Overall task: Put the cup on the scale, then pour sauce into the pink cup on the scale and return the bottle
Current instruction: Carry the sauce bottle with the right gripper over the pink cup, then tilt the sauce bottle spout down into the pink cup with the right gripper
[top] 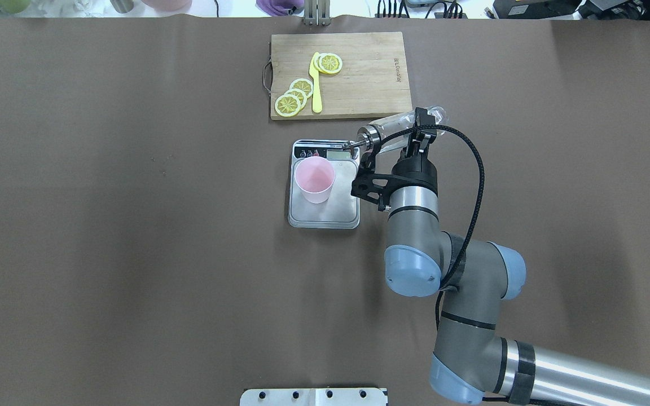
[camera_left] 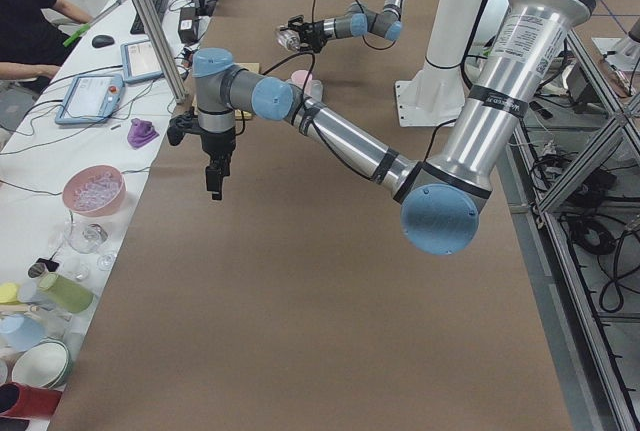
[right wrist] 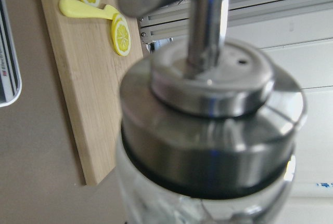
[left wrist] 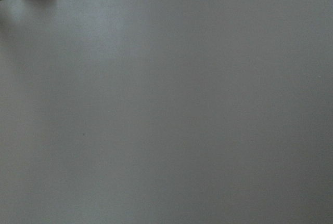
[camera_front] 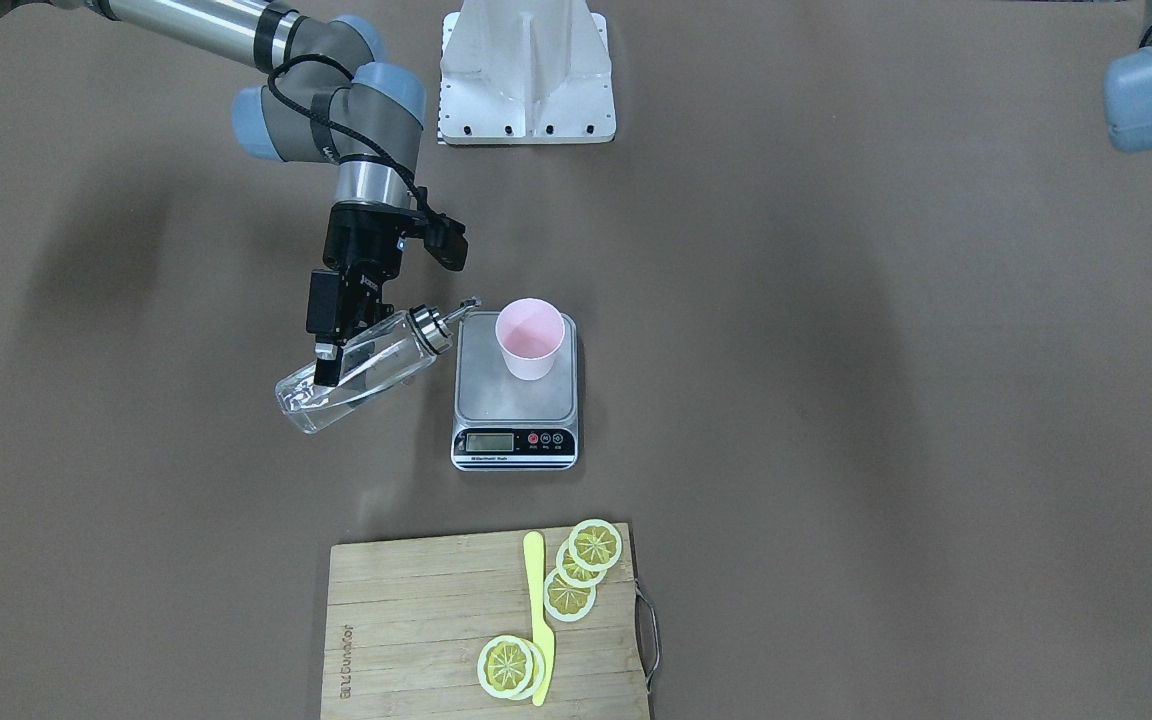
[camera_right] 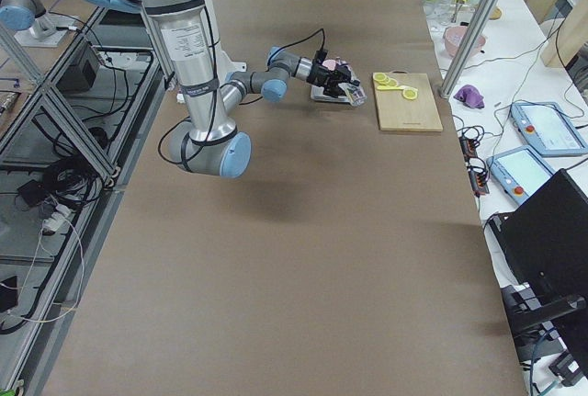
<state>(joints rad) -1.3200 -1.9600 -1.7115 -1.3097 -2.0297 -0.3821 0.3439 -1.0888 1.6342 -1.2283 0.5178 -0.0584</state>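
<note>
With the cup [camera_front: 531, 340] on the scale [camera_front: 514, 402], the right gripper [camera_front: 328, 365] clamps the tilted bottle [camera_front: 386, 365], spout short of the cup, so pouring and return seemingly remain; I cannot tell how open the left gripper [camera_left: 214, 189] is.

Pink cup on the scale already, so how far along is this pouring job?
Done: the cup stands on the scale. In hand: the right gripper holds the bottle tilted, spout short of the cup's rim. Left, seemingly: pouring, then returning the bottle.
</note>
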